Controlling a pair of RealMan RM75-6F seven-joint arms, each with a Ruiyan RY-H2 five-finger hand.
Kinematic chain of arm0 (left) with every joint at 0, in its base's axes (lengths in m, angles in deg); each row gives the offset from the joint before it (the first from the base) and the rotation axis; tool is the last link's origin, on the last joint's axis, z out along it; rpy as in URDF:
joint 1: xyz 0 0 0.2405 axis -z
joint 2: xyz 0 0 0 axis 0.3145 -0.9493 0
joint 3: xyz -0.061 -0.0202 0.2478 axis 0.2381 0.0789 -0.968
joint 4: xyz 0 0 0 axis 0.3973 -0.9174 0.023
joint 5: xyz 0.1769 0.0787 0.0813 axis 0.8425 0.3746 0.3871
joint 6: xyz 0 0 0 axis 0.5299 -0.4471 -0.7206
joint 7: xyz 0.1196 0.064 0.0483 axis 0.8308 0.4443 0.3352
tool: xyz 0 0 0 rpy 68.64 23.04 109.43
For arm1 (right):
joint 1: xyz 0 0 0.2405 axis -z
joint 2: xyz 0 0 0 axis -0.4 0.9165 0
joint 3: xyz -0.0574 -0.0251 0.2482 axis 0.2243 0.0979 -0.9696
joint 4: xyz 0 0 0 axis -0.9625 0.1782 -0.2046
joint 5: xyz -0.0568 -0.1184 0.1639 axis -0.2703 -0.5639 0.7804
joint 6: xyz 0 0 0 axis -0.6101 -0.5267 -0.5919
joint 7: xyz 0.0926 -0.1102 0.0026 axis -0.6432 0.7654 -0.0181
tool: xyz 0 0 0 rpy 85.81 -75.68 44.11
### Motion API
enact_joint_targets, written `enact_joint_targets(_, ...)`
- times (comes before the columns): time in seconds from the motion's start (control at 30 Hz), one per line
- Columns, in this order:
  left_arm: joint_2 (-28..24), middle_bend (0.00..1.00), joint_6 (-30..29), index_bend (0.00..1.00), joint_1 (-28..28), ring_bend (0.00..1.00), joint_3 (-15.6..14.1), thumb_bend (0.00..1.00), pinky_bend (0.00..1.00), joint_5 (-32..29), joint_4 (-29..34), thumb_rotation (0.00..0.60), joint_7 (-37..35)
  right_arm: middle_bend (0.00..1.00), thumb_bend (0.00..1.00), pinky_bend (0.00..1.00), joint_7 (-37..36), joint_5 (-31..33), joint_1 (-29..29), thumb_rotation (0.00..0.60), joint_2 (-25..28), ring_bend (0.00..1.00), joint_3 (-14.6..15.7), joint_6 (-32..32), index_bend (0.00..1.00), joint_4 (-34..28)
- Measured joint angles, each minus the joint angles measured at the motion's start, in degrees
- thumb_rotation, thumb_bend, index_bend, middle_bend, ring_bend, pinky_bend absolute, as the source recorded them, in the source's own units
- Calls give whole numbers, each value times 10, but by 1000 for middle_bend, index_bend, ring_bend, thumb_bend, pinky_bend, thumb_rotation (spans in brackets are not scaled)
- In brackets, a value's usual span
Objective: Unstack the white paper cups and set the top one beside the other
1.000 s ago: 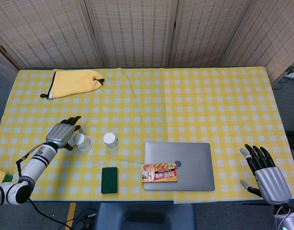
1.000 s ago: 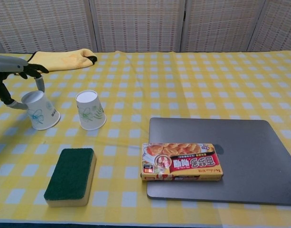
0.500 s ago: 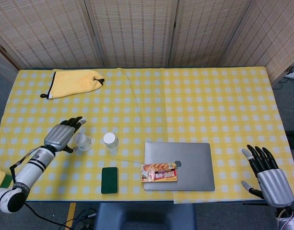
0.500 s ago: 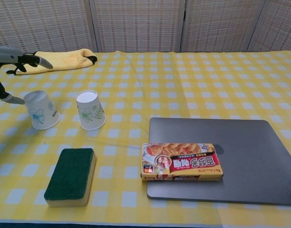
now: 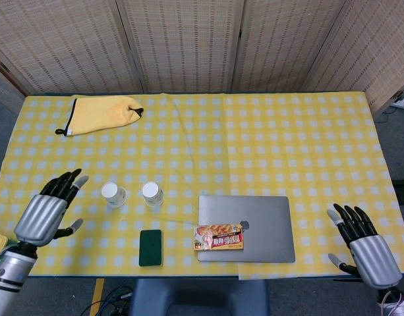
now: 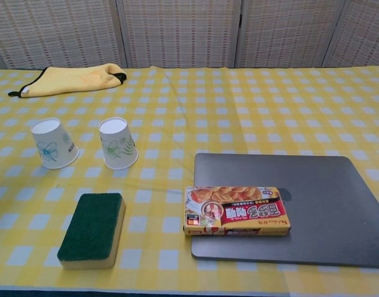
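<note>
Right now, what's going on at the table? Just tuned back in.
Neither robot hand holds anything. The left robot hand is open, hovering left of the two white paper cups and clear of them. The cups are unstacked and stand upside down side by side: the left cup and the right cup, apart. The right robot hand is open near the table's right front corner. The task looks done.

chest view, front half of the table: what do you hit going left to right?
Left paper cup → green sponge → right paper cup → snack box → laptop, which the box partly lies on. Both cups stand upside down, side by side, apart.
</note>
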Motion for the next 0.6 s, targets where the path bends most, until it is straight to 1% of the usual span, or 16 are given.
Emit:
enact_joint_targets(0.03, 10, 0, -38, 0, -31, 0, -8, 296, 157, 35, -17, 600, -5, 0, 182, 0, 2, 0, 0, 600, -1, 0, 0, 0, 0, 0)
enact_joint_targets(0.1, 29, 0, -94, 0, -78, 0, -20, 296, 157, 75, -53, 600, -19, 0, 182, 0, 9, 2, 1, 600, -4, 0, -1, -1, 0, 0)
enact_joint_targets(0.13, 43, 0, -125, 0, -108, 0, -26, 296, 157, 92, -82, 600, -32, 0, 182, 0, 12, 4, 1, 600, -6, 0, -2, -2, 0, 0)
enact_joint_targets(0.2, 64, 0, -162, 0, -144, 0, -34, 296, 157, 108, -131, 600, -58, 0, 182, 0, 20, 10, 0, 600, -10, 0, -4, -6, 0, -2)
enact_joint_targets(0.23, 78, 0, -180, 1, -161, 0, -37, 296, 157, 117, -165, 600, -78, 0, 182, 0, 25, 12, 0, 600, -13, 0, -4, -8, 0, -3)
enact_joint_targets(0.43, 157, 0, -246, 20, -228, 0, -40, 296, 157, 135, -331, 600, -160, 0, 182, 0, 60, 27, -7, 600, -31, 0, -11, -33, 0, -7)
enact_joint_targets(0.53, 180, 0, -250, 25, -253, 0, -40, 296, 157, 138, -370, 600, -183, 0, 182, 0, 76, 34, -14, 600, -39, 0, -13, -50, 0, -11)
enact_joint_targets(0.6, 181, 0, -246, 25, -256, 0, -38, 296, 157, 140, -371, 600, -191, 0, 182, 0, 82, 40, -18, 600, -41, 0, -14, -59, 0, -13)
